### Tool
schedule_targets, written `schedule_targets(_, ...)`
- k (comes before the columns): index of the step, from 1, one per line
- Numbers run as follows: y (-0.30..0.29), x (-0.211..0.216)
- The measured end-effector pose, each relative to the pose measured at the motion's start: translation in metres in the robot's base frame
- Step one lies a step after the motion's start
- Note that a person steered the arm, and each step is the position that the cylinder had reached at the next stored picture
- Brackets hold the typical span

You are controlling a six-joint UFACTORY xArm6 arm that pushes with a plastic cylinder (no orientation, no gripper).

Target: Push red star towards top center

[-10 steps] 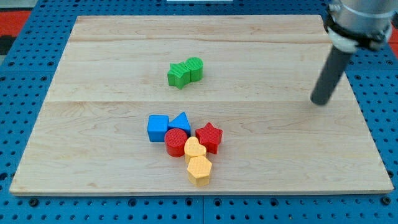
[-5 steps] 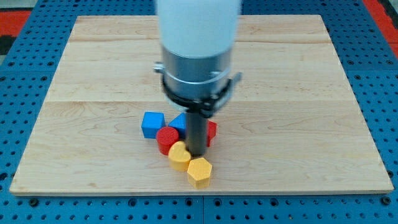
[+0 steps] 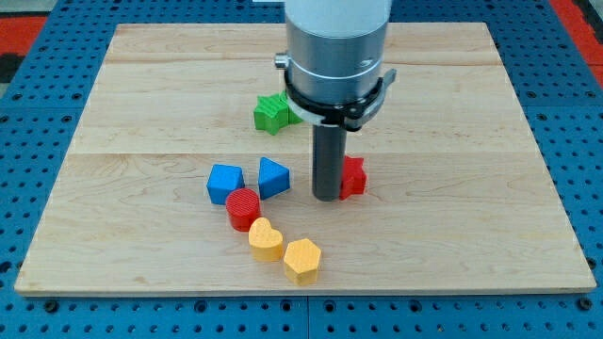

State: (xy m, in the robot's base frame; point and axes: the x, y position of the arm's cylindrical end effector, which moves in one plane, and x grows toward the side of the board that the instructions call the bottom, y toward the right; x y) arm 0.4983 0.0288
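Note:
The red star (image 3: 353, 176) lies just right of the board's middle, partly hidden behind my rod. My tip (image 3: 326, 197) rests on the board against the star's left lower side. The arm's grey housing hangs over the centre and hides part of the green blocks.
A green star-like block (image 3: 271, 112) shows at upper centre, its green neighbour hidden by the arm. A blue cube (image 3: 225, 183), blue triangle (image 3: 272, 176), red cylinder (image 3: 243, 208), yellow heart (image 3: 266, 239) and yellow hexagon (image 3: 302, 260) lie to the lower left.
My rod swung in from the right, into the cluster, then moved up and right. The red star went up and right with it; the blue cube, red cylinder and yellow heart spread leftward.

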Motion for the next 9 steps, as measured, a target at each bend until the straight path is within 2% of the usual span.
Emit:
schedule_targets(5, 0.095, -0.054)
schedule_targets(7, 0.153, -0.056)
schedule_targets(9, 0.162, -0.098)
